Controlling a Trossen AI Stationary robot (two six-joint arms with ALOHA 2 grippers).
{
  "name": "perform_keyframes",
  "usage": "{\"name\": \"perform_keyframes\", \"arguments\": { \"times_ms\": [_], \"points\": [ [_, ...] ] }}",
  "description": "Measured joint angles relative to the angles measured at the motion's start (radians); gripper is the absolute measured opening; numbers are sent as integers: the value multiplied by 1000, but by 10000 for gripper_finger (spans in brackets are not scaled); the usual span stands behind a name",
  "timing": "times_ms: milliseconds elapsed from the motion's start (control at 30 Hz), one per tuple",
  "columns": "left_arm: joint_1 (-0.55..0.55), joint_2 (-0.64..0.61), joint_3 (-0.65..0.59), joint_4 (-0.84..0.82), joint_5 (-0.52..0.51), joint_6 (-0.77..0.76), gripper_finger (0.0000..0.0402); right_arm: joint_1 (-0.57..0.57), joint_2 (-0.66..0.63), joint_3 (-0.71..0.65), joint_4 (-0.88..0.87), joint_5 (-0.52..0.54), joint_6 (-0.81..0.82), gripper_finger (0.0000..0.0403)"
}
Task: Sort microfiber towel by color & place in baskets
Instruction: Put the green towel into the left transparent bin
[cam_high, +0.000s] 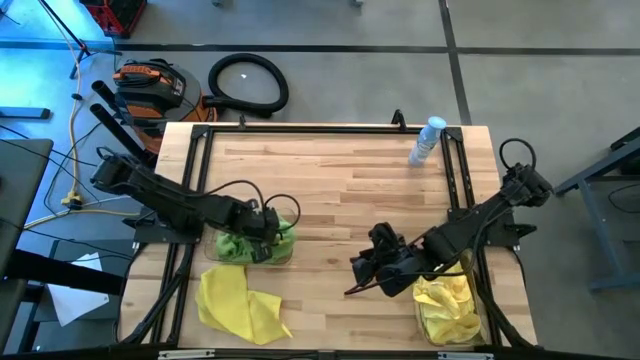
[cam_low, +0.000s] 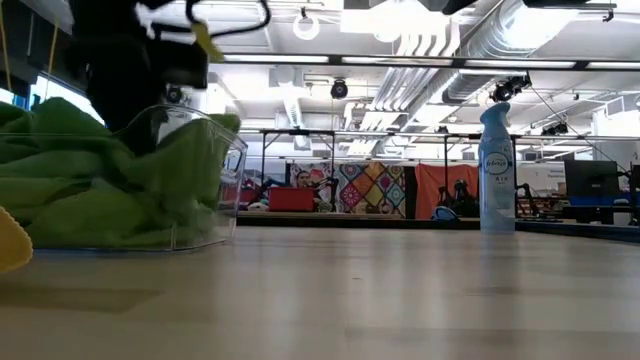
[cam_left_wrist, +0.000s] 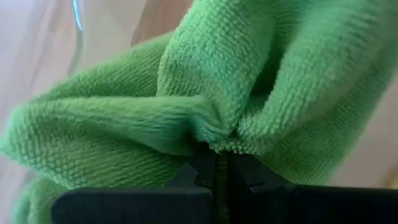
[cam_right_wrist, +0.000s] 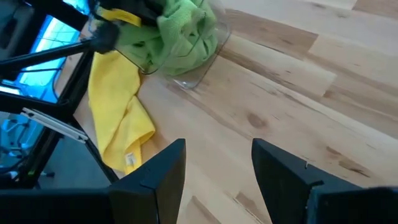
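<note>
Wood table (cam_high: 340, 190) | green towel (cam_left_wrist: 205, 93) bunched, fuzzy | left tool (cam_left_wrist: 217, 163) pinching it

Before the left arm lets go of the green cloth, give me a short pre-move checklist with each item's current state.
1. Left gripper shut on the green towel: ok, a fold is pinched between its fingers.
2. Left gripper positioned over the green basket: ok in the high view.
3. Green basket holds only green cloths: ok as far as visible.
4. Right gripper open and empty, over bare table, apart from the left arm: ok.
5. Yellow basket holds only yellow cloths: ok as far as visible; the right arm covers part of it.
6. All cloths sorted: not ok, a yellow towel lies on the table beside the green basket.
</note>
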Motion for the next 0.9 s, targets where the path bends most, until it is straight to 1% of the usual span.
{"name": "perform_keyframes", "arguments": {
  "times_ms": [100, 167, 300, 467, 667, 800, 900],
  "points": [
    [14, 0, -73, 68, 2, -10, 0, 0, 0, 0, 17, 3, 0, 181],
    [26, 0, -113, 114, 21, -10, 0, 0, 0, 0, 19, 10, 0, 181],
    [34, 2, -160, 167, 26, -41, 4, -6, 0, 0, 19, 16, 0, 181],
    [34, -1, -156, 170, 15, -58, 28, -22, 0, 0, 19, 17, -1, 181],
    [34, -1, -115, 151, 19, -53, 81, -39, 0, 0, 19, 17, -25, 181],
    [34, 0, -73, 96, 18, -26, 112, -40, 0, 0, -3, 17, -26, 181],
    [34, 0, -26, 28, 19, 2, 122, -40, -1, 0, -24, 17, -30, 181]
  ]
}}
